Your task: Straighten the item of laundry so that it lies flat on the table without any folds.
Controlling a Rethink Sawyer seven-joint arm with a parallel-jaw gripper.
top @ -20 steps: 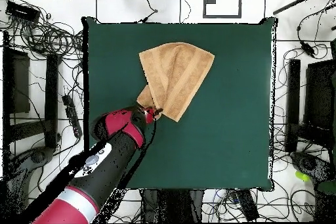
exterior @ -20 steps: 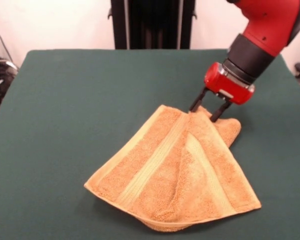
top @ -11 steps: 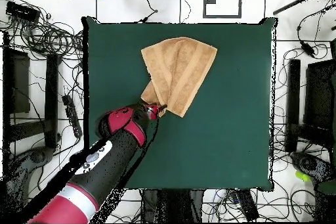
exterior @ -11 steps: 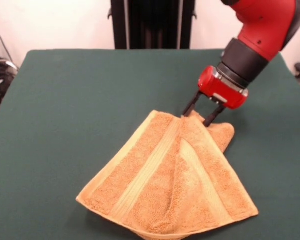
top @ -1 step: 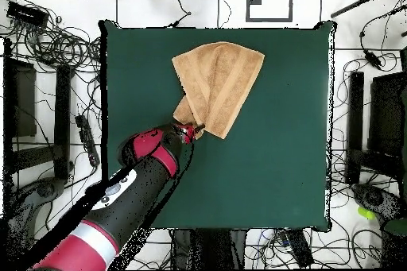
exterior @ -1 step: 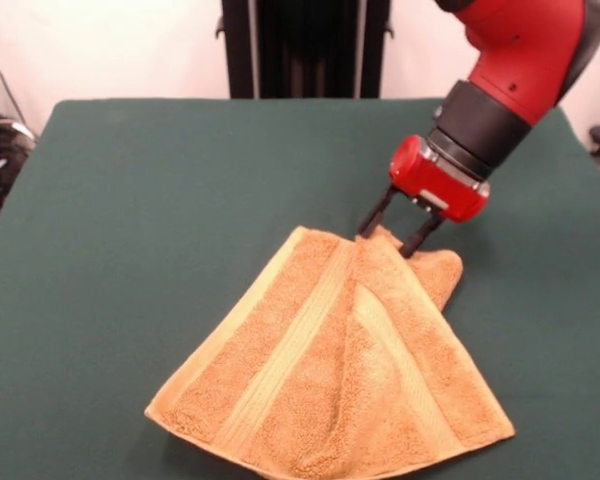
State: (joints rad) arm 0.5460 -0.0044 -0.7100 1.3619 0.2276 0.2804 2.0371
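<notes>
Towel: you are looking at an orange-tan terry-cloth hand towel [exterior @ -1 step: 345, 375], rectangular in make but lying folded over itself into a rough fan or triangle, narrow at one end and wide at the other.
Towel position: in your front view it sits on the near right part of the table, its wide end close to the near edge; in your overhead view [top @ -1 step: 216, 83] it lies in the upper middle of the green top.
Towel layers: one fold overlaps another along a diagonal seam, so you see two paler woven bands running lengthwise and meeting toward the narrow tip; a rounded flap of cloth pokes out to the right of that tip.
Table: a large rectangular table with a dark green felt-like top [exterior @ -1 step: 150, 200], far larger than the towel, [top @ -1 step: 270, 172] bare around the cloth.
End effector: the red block with two thin black fingers [exterior @ -1 step: 388, 233] on the red and black arm comes down at a slant from the upper right; you can see its fingers pinched on the towel's narrow tip, which is bunched between them.
End effector, overhead: it [top @ -1 step: 189, 131] meets the towel's lower corner, the arm stretching away to the lower left.
Containers: you have none in view; nothing rests on the towel.
Surroundings: cables and black equipment lie on the pale floor around the table.
</notes>
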